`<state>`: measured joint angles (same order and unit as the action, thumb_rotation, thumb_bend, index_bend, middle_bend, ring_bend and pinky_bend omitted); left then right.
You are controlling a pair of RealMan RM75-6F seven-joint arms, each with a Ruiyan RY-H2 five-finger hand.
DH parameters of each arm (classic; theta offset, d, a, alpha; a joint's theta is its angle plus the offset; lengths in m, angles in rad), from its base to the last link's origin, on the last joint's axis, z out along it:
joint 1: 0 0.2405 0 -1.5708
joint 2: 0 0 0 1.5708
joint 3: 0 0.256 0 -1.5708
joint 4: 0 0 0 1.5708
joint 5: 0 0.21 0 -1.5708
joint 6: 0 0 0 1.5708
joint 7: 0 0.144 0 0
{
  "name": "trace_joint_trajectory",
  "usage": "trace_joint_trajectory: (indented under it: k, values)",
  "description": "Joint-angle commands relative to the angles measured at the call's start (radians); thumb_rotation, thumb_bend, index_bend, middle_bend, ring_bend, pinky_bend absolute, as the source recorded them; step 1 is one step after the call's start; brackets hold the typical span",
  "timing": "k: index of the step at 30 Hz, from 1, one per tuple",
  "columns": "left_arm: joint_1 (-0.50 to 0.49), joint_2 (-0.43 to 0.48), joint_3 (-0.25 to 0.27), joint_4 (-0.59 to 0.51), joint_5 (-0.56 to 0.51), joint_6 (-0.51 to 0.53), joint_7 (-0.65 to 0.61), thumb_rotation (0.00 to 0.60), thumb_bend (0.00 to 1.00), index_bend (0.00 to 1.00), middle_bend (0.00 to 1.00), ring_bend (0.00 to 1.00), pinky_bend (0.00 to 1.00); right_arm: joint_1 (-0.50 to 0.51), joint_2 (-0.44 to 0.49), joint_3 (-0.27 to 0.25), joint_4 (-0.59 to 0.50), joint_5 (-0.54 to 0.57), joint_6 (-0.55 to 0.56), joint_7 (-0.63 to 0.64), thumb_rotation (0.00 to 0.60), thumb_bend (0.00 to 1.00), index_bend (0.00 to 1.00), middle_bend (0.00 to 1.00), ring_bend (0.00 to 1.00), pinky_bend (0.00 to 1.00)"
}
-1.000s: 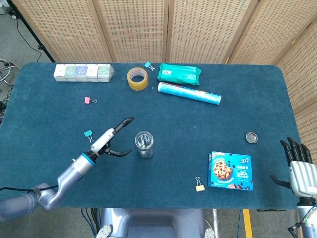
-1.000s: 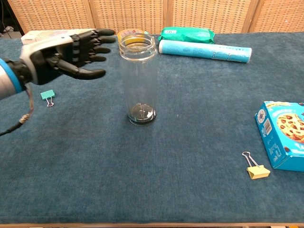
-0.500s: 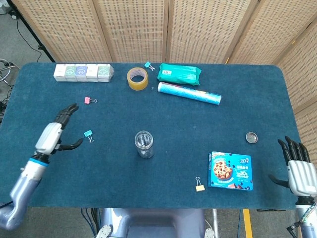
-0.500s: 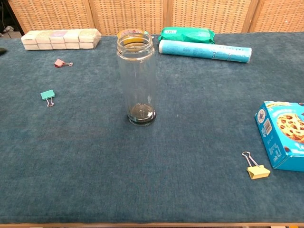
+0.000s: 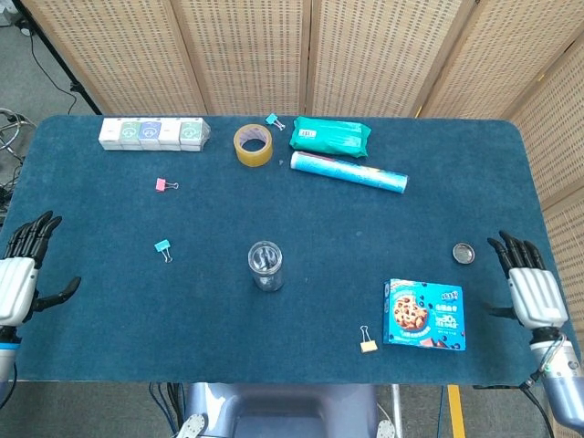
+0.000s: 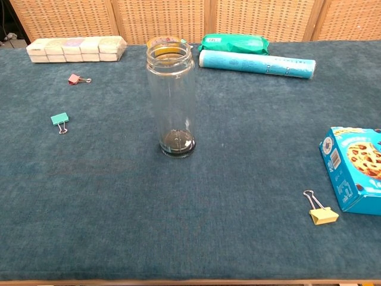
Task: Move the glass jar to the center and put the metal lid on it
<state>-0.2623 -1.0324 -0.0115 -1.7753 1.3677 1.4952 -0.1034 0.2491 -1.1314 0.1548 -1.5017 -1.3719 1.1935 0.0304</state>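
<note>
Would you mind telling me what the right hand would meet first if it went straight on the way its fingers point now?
Probably nothing on the table: the right hand points up-table and slightly inward, with the lid just to the inner side of its fingertips. It should pass beside it; depth is unclear.

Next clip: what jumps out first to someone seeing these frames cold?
The tall empty glass jar stands upright and open near the table's middle, alone on the blue cloth. Its metal lid lies far off by the right edge, just beside the open right hand. The left hand hangs open at the opposite edge.
</note>
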Motion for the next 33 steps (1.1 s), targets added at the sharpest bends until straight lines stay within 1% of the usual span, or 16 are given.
trace_joint_trajectory:
  k: [1,4,9,14,18,23,28,33]
  values:
    - [0.023,0.019,-0.007,-0.024,-0.002,0.014,0.018,0.600,0.28,0.00,0.00,0.00,0.00,0.079,-0.013,0.030,0.052,0.044,-0.096,-0.010,0.600,0.00,0.11,0.00,0.00,0.00]
    - [0.036,0.017,-0.017,-0.014,0.012,0.030,0.009,0.600,0.28,0.00,0.00,0.00,0.00,0.129,-0.042,0.041,0.099,0.067,-0.156,-0.037,0.600,0.03,0.14,0.00,0.00,0.00]
    - [0.057,0.015,-0.032,-0.013,0.027,0.057,0.021,0.600,0.28,0.00,0.00,0.00,0.00,0.190,-0.091,0.054,0.159,0.100,-0.222,-0.047,0.600,0.08,0.17,0.00,0.00,0.00]
    - [0.070,0.012,-0.045,-0.012,0.030,0.063,0.024,0.600,0.28,0.00,0.00,0.00,0.00,0.228,-0.127,0.056,0.207,0.102,-0.250,-0.040,0.600,0.10,0.22,0.00,0.00,0.00]
    - [0.082,0.006,-0.054,-0.007,0.027,0.071,0.042,0.600,0.28,0.00,0.00,0.00,0.00,0.251,-0.146,0.054,0.247,0.104,-0.275,-0.026,0.600,0.16,0.27,0.00,0.00,0.00]
    - [0.088,-0.005,-0.070,-0.005,0.016,0.071,0.065,0.600,0.28,0.00,0.00,0.00,0.00,0.278,-0.167,0.033,0.306,0.084,-0.309,-0.012,0.600,0.21,0.28,0.00,0.00,0.00]
    - [0.084,-0.019,-0.086,0.002,-0.006,0.053,0.094,0.600,0.28,0.00,0.00,0.00,0.00,0.309,-0.203,0.004,0.406,0.049,-0.357,0.034,0.600,0.22,0.29,0.00,0.00,0.00]
    - [0.081,-0.028,-0.097,0.006,-0.015,0.036,0.111,0.600,0.28,0.00,0.00,0.00,0.00,0.318,-0.237,-0.024,0.484,0.007,-0.356,0.090,0.600,0.22,0.31,0.00,0.00,0.00]
